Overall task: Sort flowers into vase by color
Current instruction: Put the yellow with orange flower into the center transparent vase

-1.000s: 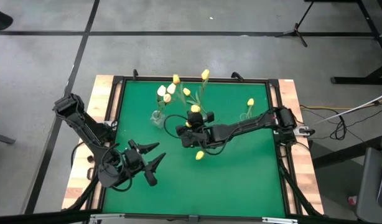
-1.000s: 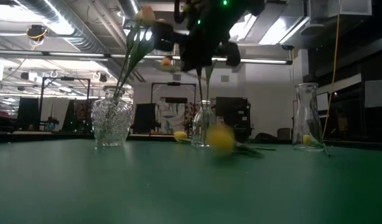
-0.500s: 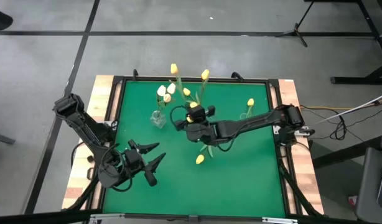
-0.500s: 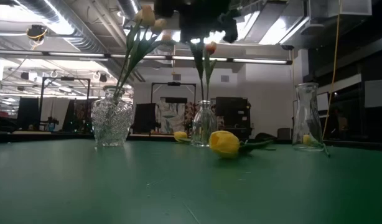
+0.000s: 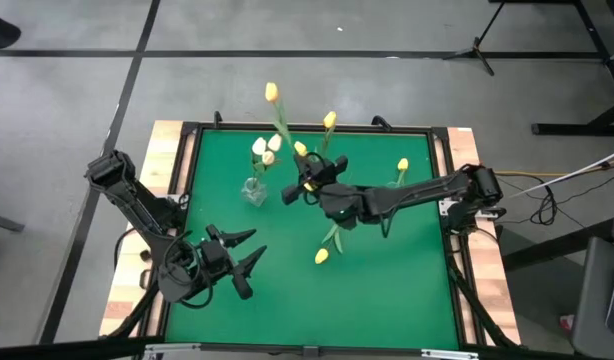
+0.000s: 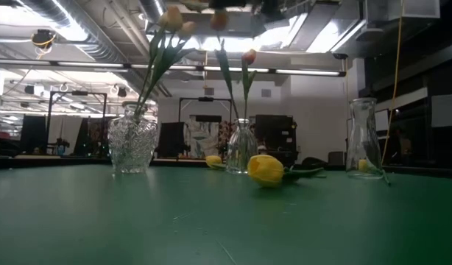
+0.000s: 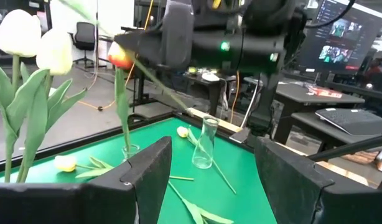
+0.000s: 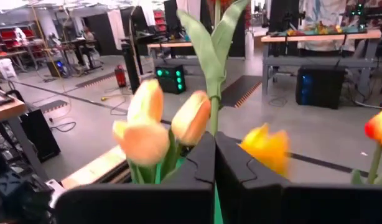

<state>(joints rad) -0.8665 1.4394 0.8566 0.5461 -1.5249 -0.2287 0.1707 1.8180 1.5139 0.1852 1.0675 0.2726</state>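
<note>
While the left gripper is kept wide at lower left, a yellow tulip is pinched at centre by the right gripper.

Looks like an industrial lab — exposed ceiling ducts, workbenches with monitors, concrete floor.

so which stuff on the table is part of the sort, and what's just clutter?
Job:
- tulip held in right end effector
- loose yellow tulip on the mat
- three glass vases

Lying about:
- tripod on floor
- cables
</note>
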